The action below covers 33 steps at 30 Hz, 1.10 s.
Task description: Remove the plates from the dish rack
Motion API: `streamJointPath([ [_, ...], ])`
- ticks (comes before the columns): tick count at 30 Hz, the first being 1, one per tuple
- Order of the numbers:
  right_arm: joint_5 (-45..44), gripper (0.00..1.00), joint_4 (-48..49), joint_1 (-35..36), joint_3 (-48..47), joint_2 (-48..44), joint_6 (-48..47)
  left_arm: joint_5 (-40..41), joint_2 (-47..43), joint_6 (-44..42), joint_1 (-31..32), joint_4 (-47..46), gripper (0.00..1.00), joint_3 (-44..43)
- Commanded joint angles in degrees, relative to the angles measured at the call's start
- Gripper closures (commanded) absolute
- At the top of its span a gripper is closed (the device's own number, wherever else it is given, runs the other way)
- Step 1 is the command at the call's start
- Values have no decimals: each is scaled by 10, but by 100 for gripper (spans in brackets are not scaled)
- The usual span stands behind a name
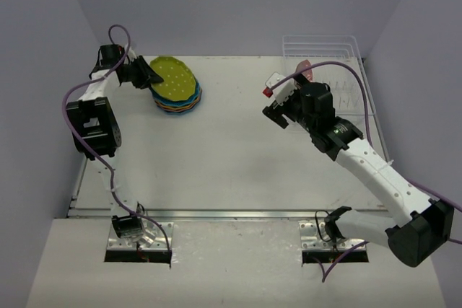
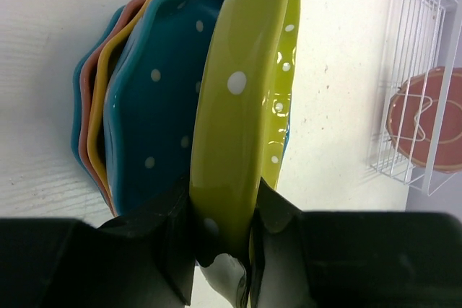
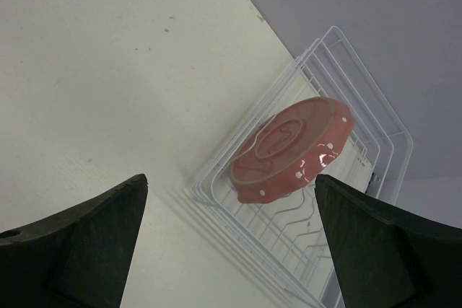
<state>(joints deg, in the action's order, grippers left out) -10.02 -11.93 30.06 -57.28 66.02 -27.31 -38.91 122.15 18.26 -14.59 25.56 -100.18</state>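
L gripper [image 2: 225, 227] clenched on yellow-green plate [image 2: 238, 106] atop stack [image 2: 144, 113] at 10 o'clock; R gripper [image 3: 229, 200] released, facing pink plate [image 3: 289, 151] in dish rack [image 1: 321, 45] at 2 o'clock; risk: tilted letting-go could slide stack.

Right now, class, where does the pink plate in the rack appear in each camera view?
Top external: the pink plate is upper right, only partly visible.
Left wrist: the plate is at the right edge, mid-height.
Right wrist: the plate is right of centre, leaning in the slots.
Shared landmark: the rack holding it.
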Motion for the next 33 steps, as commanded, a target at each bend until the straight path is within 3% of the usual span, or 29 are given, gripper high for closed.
streamJointPath([
  [1, 6, 1, -17, -11, -45, 1, 52, 29, -23, -16, 0, -34, 62, -38],
  [3, 8, 1, -27, -21, -58, 5, 68, 63, -37, -28, -1, -31, 44, -27],
  [5, 13, 1, -38, -31, -72, 10, 85, 84, -50, -39, 1, -27, 37, -22],
  [11, 39, 1, -92, -77, -132, 37, 161, 160, -91, -86, 2, -3, 34, -20],
  [17, 122, 1, -163, -196, -204, 91, 288, 379, -192, -170, 23, -51, 31, 48],
  [19, 149, 1, -179, -243, -224, 118, 308, 444, -259, -223, 39, -113, 12, 96],
  [22, 183, 1, -182, -278, -235, 148, 328, 444, -315, -252, 46, -141, 3, 167],
  [33, 226, 3, -191, -323, -328, 294, 336, 408, -428, -261, 108, -147, 1, 322],
])
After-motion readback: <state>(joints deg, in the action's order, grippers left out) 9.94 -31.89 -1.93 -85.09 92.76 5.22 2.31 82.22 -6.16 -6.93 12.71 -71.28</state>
